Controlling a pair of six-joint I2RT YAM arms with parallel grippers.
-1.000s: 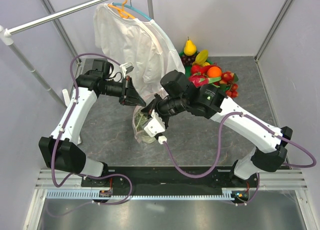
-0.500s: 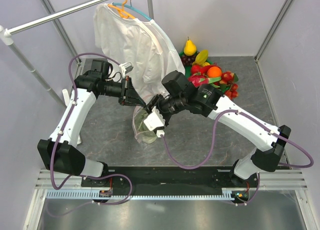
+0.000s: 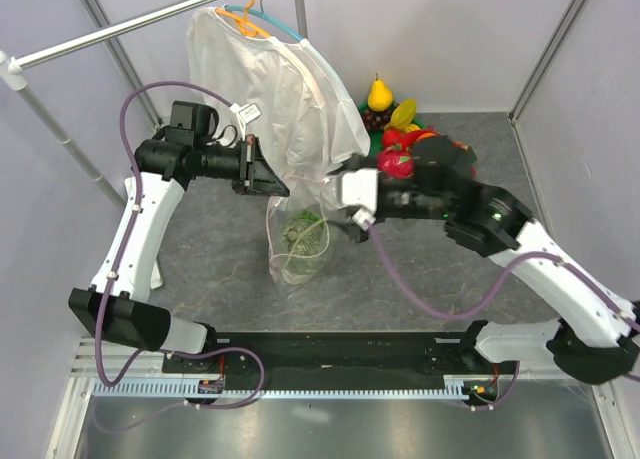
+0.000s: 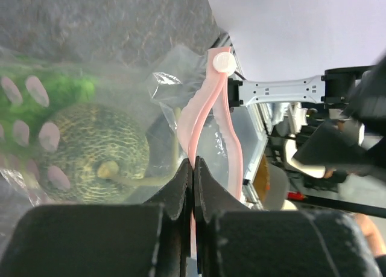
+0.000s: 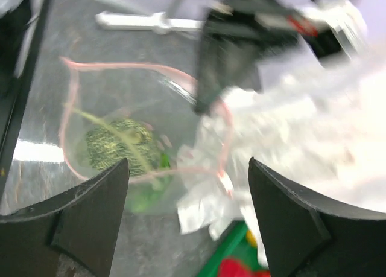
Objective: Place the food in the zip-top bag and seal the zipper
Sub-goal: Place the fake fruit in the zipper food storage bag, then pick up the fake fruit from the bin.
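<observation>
Pinching the zipper (image 4: 212, 111), the left pincer (image 4: 192, 167) is clamped on the pink strip, fingers pressed together with the strip caught between the tips. A small white tab (image 4: 224, 62) sits at the strip's far end, above the pinch in the left wrist view.

The zip-top bag (image 3: 298, 241) hangs below that pincer, mouth up and gaping; the strip makes an open loop in the right wrist view. The bag bottom reaches the grey table (image 3: 210, 249); can't tell how much weight rests there.

Inside the bag is a netted melon (image 4: 96, 153) with its stem showing, and leafy green lettuce (image 4: 63, 87) right next to it.

The right pincer (image 5: 187, 168) has its fingers spread wide apart with nothing between them. It hovers just beside the bag mouth on its right side. The right wrist view is blurred, so contact is unclear.

The food pile (image 3: 400, 129) lies at the back of the table, just right of centre, behind the right arm (image 3: 500, 224), well apart from the bag. A yellow pear (image 3: 379, 94) stands upright at the back, with red and pink pieces nearer, partly hidden.

The white shirt (image 3: 270, 79) hangs on a hanger (image 3: 245, 19) from the rail (image 3: 120, 31), behind the bag.
</observation>
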